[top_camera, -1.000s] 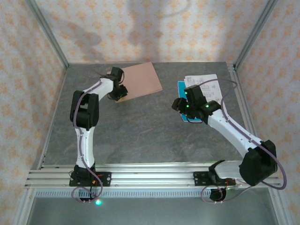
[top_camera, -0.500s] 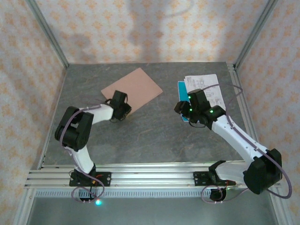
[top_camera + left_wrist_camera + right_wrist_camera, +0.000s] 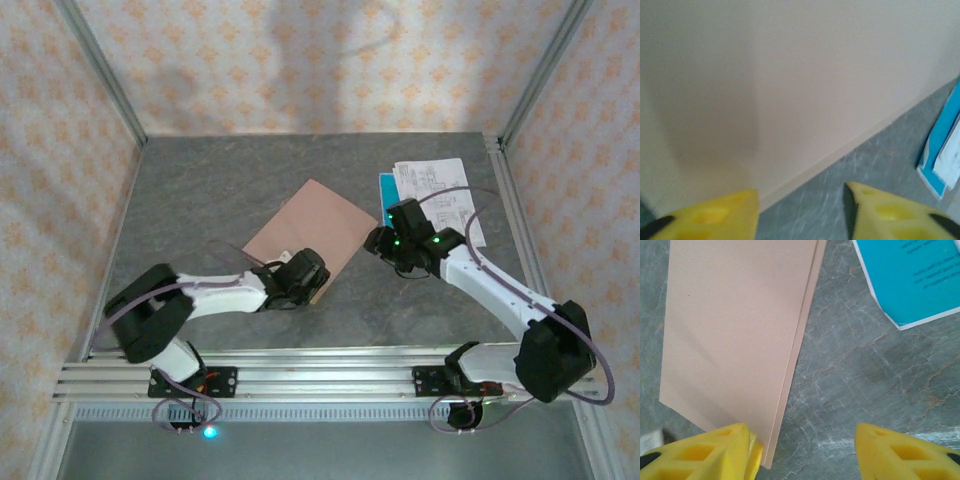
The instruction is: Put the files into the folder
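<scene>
The folder [image 3: 305, 235] lies closed on the surface [image 3: 200, 200], files [image 3: 440, 190] just off its far-right side. Your left hand [image 3: 800, 190] sits unclenched at its near corner, right hand [image 3: 801, 432] spread empty by its right corner. Opening it comes next, I reckon.

folder [image 3: 735, 330]: matt smooth card. table [image 3: 850, 365]: grey marbled stone-look (slight sheen). fingers [image 3: 900, 450]: yellow plastic.

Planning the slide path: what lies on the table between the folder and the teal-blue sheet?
Nothing: the right wrist view shows bare grey table between the long edge of the folder and the teal-blue sheet.
</scene>
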